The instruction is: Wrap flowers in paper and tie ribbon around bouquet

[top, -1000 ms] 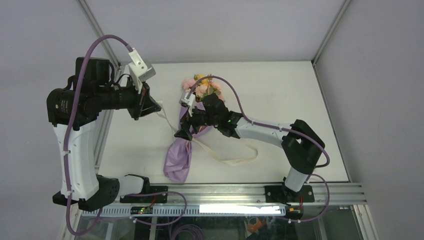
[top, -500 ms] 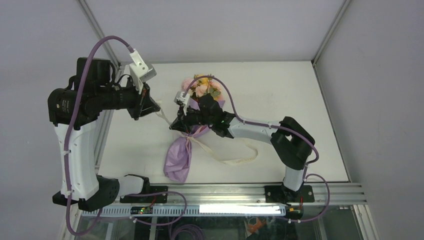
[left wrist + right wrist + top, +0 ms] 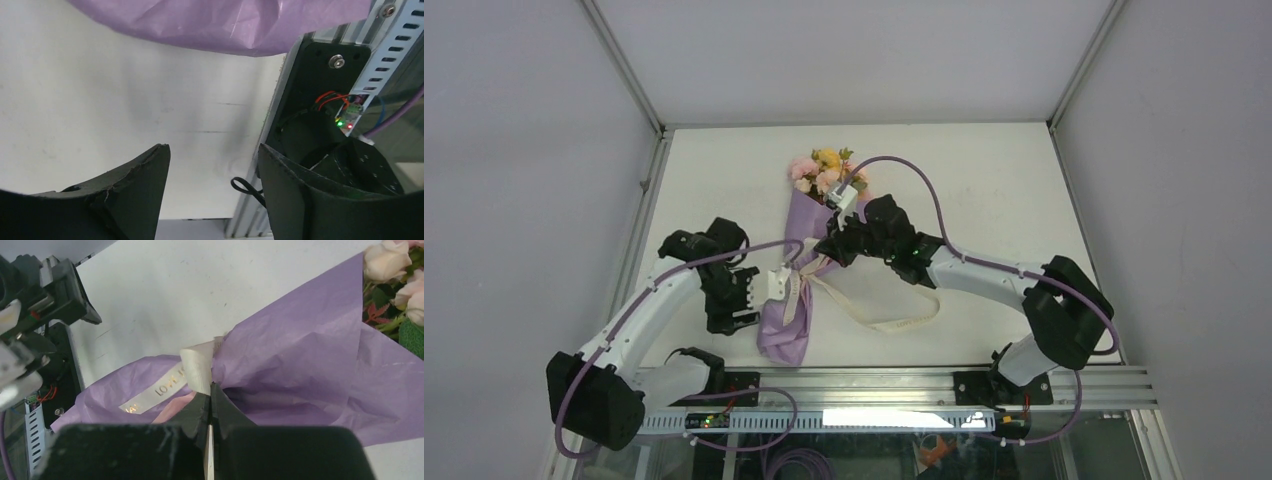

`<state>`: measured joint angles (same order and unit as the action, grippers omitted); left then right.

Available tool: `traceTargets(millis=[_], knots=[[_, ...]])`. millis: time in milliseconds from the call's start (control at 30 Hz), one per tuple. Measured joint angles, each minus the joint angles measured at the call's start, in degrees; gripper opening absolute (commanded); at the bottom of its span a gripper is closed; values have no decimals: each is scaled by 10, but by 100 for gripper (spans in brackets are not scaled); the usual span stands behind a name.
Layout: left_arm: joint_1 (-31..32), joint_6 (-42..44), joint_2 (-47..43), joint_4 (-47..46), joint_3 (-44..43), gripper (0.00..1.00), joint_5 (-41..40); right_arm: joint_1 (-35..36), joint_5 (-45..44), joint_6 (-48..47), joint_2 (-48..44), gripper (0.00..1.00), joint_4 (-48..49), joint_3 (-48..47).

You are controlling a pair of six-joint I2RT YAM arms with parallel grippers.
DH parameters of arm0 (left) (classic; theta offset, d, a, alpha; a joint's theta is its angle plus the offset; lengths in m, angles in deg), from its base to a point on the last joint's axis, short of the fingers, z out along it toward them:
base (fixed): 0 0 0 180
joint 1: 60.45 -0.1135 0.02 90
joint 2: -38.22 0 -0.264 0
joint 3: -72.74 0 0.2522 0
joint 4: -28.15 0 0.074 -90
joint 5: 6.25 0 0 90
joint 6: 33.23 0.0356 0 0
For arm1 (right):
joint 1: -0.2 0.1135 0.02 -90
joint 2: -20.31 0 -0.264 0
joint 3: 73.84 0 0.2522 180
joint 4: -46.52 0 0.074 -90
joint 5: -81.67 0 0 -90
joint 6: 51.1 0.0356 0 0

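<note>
The bouquet lies on the white table with its flowers (image 3: 827, 170) (image 3: 395, 270) at the far end. Its lilac paper (image 3: 786, 325) (image 3: 300, 340) (image 3: 225, 25) narrows to a neck and then flares toward the near edge. The cream ribbon (image 3: 894, 322) (image 3: 196, 371) goes round that neck. A lettered tail lies on the paper and a loop trails off to the right. My right gripper (image 3: 822, 258) (image 3: 210, 388) is shut on the ribbon at the neck. My left gripper (image 3: 739, 315) (image 3: 212, 147) stands open and holds nothing, low over the table just left of the paper's flared end.
An aluminium rail (image 3: 874, 380) runs along the near edge with both arm bases bolted to it. The left arm's base plate (image 3: 320, 65) and a lit circuit board (image 3: 350, 112) lie just past my left fingers. The left arm's wrist (image 3: 45, 295) sits close beside the bouquet.
My left arm dropped from high at the rear left to beside the paper's flared end and let go of the ribbon end. My right gripper shut on the ribbon at the neck.
</note>
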<state>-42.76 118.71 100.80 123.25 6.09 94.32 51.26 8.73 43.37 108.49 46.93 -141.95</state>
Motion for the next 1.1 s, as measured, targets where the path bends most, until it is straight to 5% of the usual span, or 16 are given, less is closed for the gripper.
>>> traceTargets(millis=[233, 400, 533, 833, 1000, 1100], knots=[[73, 47, 81, -97, 24, 62, -1, -26, -28, 24, -6, 0, -5, 28], [165, -8, 230, -157, -65, 59, 7, -81, -32, 35, -37, 0, -29, 56], [218, -67, 255, -172, -152, 58, 72, -113, -27, 30, -87, 0, -49, 66], [115, -163, 92, -176, -172, 89, 263, -118, 52, -31, -134, 0, -55, 79], [120, -295, 87, -320, -146, 90, 303, -99, 103, -44, -134, 0, -47, 80], [120, -327, 103, -386, -108, 81, 300, -90, 118, -45, -134, 0, -36, 81]])
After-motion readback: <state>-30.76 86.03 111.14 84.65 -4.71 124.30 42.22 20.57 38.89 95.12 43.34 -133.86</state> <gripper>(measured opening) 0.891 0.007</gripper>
